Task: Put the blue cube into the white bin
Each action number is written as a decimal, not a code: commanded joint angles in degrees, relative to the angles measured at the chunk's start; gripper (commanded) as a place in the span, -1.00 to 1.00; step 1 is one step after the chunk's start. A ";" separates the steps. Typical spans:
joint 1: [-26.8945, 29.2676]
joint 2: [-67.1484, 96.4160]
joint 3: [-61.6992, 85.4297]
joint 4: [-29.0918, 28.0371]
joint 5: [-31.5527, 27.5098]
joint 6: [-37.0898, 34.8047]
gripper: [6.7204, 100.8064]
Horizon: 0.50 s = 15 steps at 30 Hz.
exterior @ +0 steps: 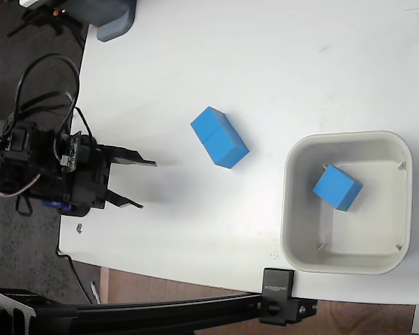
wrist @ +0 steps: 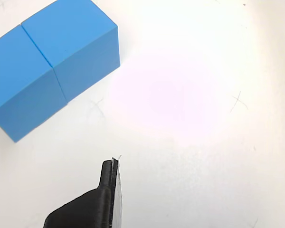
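In the fixed view two blue cubes lie side by side, touching, near the middle of the white table: one (exterior: 209, 127) and the other (exterior: 230, 149). A third blue cube (exterior: 336, 187) rests tilted inside the white bin (exterior: 288, 209) at the right. My gripper (exterior: 137, 184) is at the table's left edge, well left of the pair, open with nothing between its fingers. The wrist view shows the pair at upper left, one cube (wrist: 71, 40) and its neighbour (wrist: 23, 85), and one black finger (wrist: 107, 190) at the bottom.
A grey-blue object (exterior: 115, 21) sits at the table's top left corner. A black clamp (exterior: 279, 306) on a rail grips the front edge below the bin. Cables (exterior: 42, 84) loop off the table behind the arm.
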 commanded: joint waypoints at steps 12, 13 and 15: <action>-8.17 -22.94 -25.49 0.18 16.70 5.80 0.99; -8.70 -27.07 -28.21 -0.97 18.19 7.12 0.99; -8.88 -34.45 -33.75 -2.29 19.86 9.23 0.99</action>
